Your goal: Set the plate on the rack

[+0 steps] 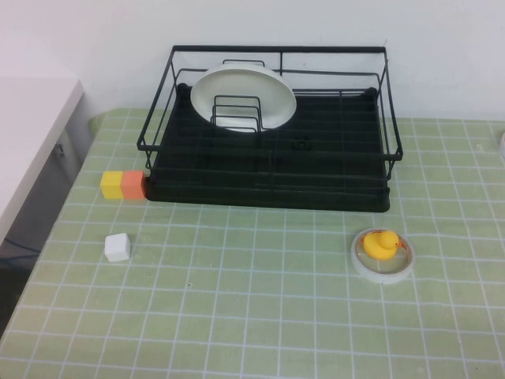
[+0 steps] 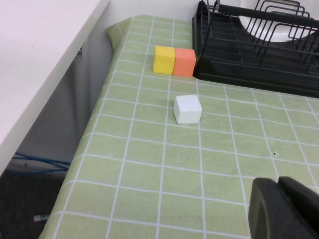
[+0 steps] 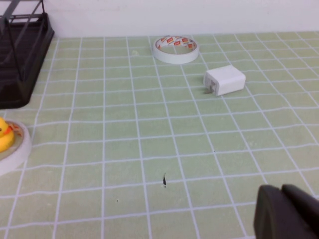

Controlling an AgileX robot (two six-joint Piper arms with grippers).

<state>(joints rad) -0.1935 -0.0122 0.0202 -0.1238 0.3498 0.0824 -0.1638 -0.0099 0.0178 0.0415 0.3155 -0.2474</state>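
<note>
Glossy round plate (image 1: 243,96) leans in wire rack (image 1: 268,178); both tools (image 2: 284,209) (image 3: 289,211) (raised, parked) clenched, empty.

Left gripper (image 2: 286,209) and right gripper (image 3: 289,211): black, rounded, matte.

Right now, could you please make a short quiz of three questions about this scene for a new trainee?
1. True or false: the plate stands in the rack.
2. Which touches the rack's left front corner? A) white cube B) orange block C) yellow duck
3. Fill in: the duck sits inside a tape ____.

Key: 1 true, it leans among the slot dividers. 2 B. 3 ring.
The left gripper is raised, out of the high view; the right gripper is raised, out of the high view too. Neither holds anything.
</note>
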